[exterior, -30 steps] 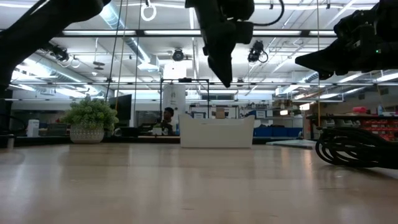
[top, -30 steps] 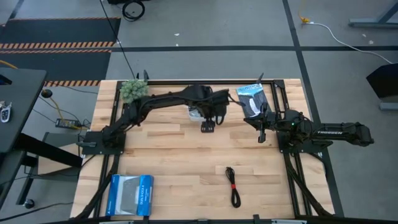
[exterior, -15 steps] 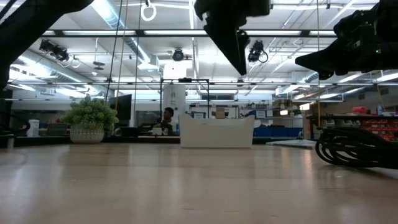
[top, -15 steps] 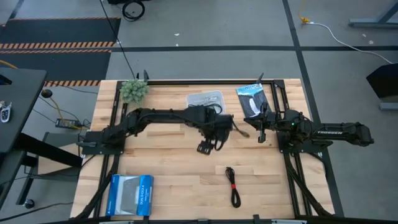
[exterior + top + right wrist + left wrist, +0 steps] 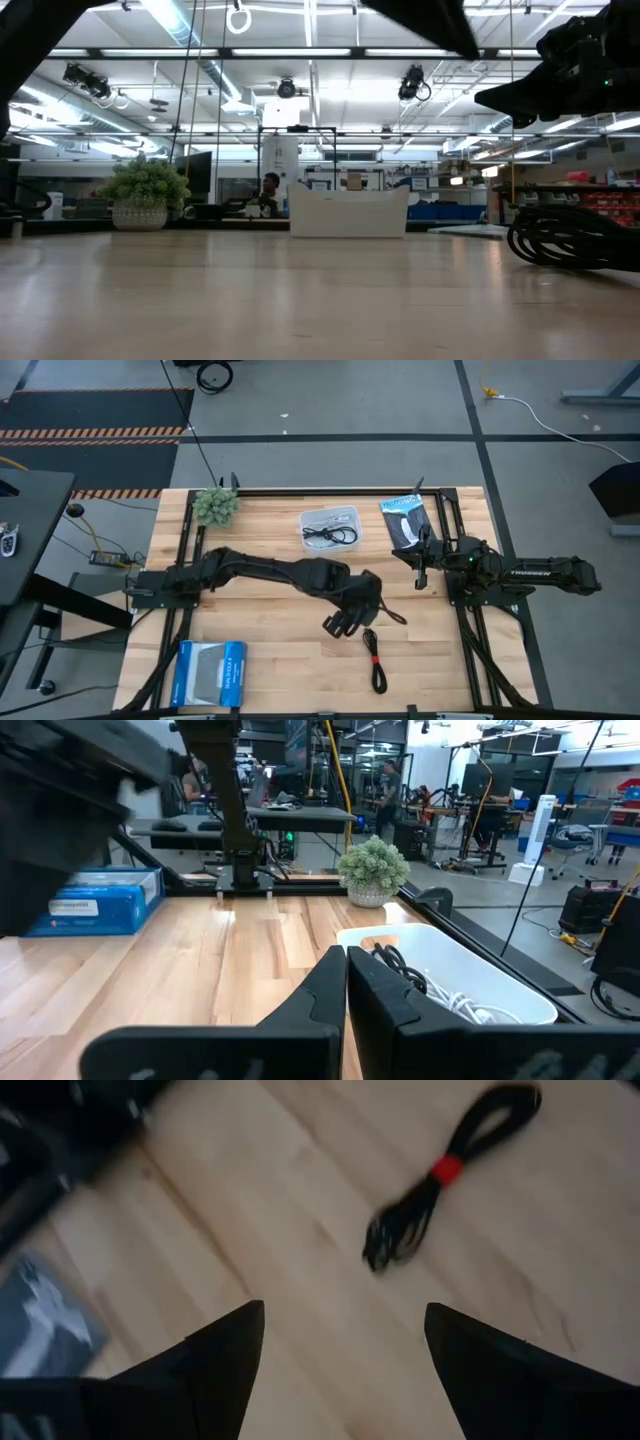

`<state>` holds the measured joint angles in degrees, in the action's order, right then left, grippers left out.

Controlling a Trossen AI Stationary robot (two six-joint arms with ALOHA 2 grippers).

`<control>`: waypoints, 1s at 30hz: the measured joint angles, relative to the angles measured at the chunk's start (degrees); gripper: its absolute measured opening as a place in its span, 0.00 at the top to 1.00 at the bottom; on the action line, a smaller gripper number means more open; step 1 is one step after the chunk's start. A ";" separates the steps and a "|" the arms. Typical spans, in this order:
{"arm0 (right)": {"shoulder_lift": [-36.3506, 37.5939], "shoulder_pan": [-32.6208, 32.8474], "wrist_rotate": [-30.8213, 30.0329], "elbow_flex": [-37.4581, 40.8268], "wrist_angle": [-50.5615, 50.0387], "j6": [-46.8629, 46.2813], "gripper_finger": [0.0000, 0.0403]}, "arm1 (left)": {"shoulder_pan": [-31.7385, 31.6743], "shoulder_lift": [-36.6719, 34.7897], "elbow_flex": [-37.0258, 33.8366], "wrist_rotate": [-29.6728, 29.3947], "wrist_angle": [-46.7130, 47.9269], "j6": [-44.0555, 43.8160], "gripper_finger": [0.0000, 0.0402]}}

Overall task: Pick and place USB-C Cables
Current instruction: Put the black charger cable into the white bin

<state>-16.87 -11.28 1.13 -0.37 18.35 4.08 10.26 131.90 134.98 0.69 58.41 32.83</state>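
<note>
A black USB-C cable with a red band (image 5: 375, 658) lies flat on the wooden table near its front edge; the left wrist view shows that cable (image 5: 445, 1175) too. My left gripper (image 5: 342, 626) hovers open just left of and behind it, tilted down; the left gripper (image 5: 345, 1315) holds nothing between its fingers. More cables (image 5: 330, 536) lie in a white tray (image 5: 348, 513) at the back middle. My right gripper (image 5: 420, 567) waits shut at the right side, level, pointing toward the tray (image 5: 500, 985).
A blue box (image 5: 210, 672) lies at the front left. A black-and-white packet (image 5: 405, 520) sits at the back right beside the tray. A small potted plant (image 5: 215, 505) stands at the back left corner. Black frame rails run along the table's edges.
My left gripper has swung from over the white tray toward the table's near edge and right, toward the red-banded cable, rolling its wrist as it went. Its fingers have stayed open. The tray now shows uncovered.
</note>
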 joint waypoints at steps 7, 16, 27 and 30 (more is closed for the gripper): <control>0.00 0.02 0.00 0.00 0.00 0.01 0.95 | 2.13 0.00 0.00 0.02 -10.36 -1.44 0.29; 0.00 0.01 0.00 0.00 0.00 0.01 0.95 | 2.64 0.57 -0.19 5.18 -21.33 -7.71 0.29; -0.02 0.01 0.00 -0.01 -0.01 0.01 0.95 | 2.58 0.64 -12.81 8.51 -28.38 -8.21 0.29; -0.02 0.01 0.00 -0.01 -0.02 0.00 0.95 | 2.43 0.66 -16.51 9.90 -30.40 -8.18 0.29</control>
<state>-16.88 -11.27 1.13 -0.38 18.33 4.08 12.69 132.55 118.47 10.59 28.00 24.65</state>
